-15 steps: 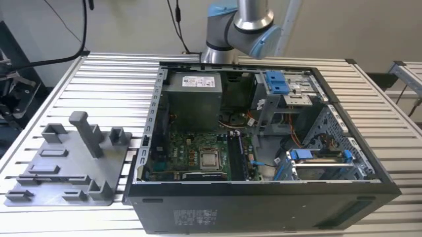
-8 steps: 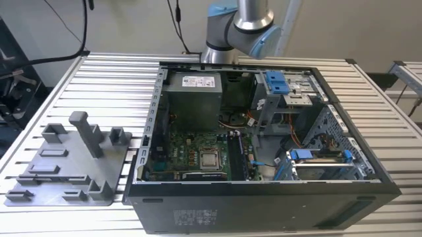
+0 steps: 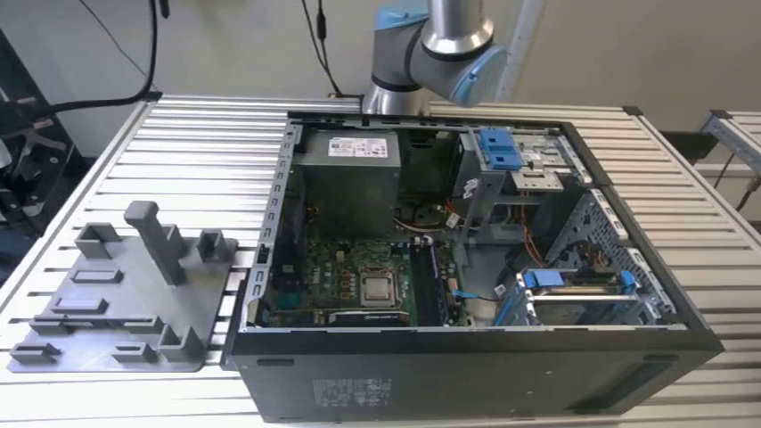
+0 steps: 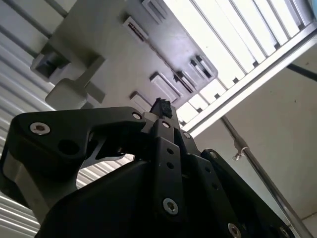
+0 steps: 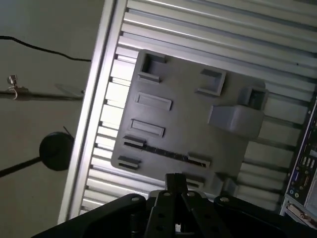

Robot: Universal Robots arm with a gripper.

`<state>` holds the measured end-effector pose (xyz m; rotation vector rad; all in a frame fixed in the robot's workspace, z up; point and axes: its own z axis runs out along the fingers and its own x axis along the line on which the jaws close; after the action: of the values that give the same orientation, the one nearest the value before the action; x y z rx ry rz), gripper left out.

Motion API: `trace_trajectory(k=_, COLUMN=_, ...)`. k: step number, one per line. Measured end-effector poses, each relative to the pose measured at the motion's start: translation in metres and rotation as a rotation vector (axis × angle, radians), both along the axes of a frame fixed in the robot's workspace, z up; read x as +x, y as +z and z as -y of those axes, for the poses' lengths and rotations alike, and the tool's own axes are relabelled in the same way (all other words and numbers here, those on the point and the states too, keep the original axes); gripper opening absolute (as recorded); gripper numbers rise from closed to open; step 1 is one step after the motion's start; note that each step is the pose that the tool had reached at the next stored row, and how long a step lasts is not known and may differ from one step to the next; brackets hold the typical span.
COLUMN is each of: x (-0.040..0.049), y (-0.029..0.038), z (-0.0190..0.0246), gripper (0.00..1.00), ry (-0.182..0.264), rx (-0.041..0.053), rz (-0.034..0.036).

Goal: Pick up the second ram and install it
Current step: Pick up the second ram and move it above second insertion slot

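Note:
A long thin dark strip, which I take for the second ram (image 5: 166, 152), stands on edge between small holders on the grey fixture plate (image 5: 183, 109). In both wrist views my gripper (image 5: 174, 179) (image 4: 161, 106) hangs well above that plate, its black fingers closed together with nothing between them. Its tip hangs well clear of the strip and is not touching it. In the exterior view the plate (image 3: 119, 294) lies at the exterior view's left of the open computer case (image 3: 476, 357). The green motherboard (image 3: 345, 267) is inside, with dark memory slots (image 3: 425, 278) beside its silver chip.
A tall grey post (image 3: 155, 241) rises from the fixture plate, with low blocks around it. The slatted metal table (image 3: 191, 152) carries both plate and case. The arm's base (image 3: 416, 53) stands behind the case. Cables and a drive cage with blue clips (image 3: 571, 285) fill the case's right side.

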<state>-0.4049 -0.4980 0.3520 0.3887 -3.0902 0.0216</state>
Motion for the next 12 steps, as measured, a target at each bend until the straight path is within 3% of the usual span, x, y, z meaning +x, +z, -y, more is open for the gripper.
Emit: trace_trajectory(k=12, x=0.0, y=-0.0001, z=-0.0001, gripper=0.11, ry=0.142, rx=-0.0221, rz=0.0001)
